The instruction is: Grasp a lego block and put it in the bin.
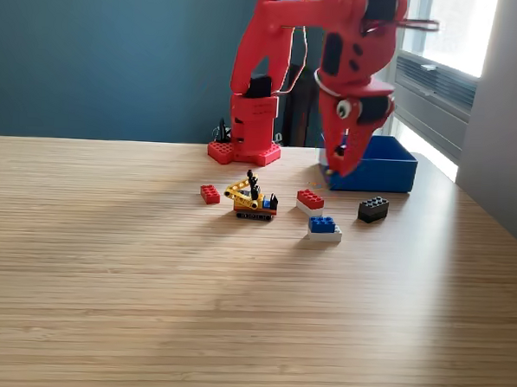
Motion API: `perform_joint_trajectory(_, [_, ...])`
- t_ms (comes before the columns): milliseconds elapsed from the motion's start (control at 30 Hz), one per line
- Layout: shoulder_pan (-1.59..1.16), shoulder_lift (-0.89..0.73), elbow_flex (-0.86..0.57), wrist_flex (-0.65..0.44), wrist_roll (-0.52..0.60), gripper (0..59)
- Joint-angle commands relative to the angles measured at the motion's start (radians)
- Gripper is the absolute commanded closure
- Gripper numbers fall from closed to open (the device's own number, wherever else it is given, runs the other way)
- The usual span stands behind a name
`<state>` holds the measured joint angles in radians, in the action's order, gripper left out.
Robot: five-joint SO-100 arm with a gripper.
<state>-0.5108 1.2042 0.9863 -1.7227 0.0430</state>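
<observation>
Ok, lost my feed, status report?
Gripper hovering by bin, jaws closed, unclear whether on anything. Red brick, blue brick, black brick on table. Nothing blocking.

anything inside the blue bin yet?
Cannot confirm. The shallow bright-blue plastic bin is seen from a low angle: only its front wall and part of the inner far wall show. The red arm's hand covers its left corner, and the floor is hidden.

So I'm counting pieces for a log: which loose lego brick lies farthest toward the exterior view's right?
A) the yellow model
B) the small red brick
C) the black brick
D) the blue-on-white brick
C: the black brick sits farther right than the blue-on-white brick, just in front of the blue bin.
</observation>
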Motion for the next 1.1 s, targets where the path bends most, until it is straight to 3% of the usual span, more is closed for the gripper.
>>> perform_joint_trajectory(33, [-0.218, 0.276, 0.051, -0.035, 0.063, 58.6])
perform_joint_trajectory(433, [-0.555, 0.319, 0.178, -0.032, 0.126, 58.6])
perform_joint_trajectory(900, [-0.653, 0.319, 0.241, -0.031, 0.118, 58.4])
perform_joint_trajectory(933, [-0.653, 0.319, 0.247, -0.031, 0.112, 57.4])
perform_joint_trajectory(1033, [-0.653, 0.319, 0.264, -0.031, 0.098, 41.0])
perform_joint_trajectory(1100, [-0.653, 0.319, 0.273, -0.031, 0.094, 33.3])
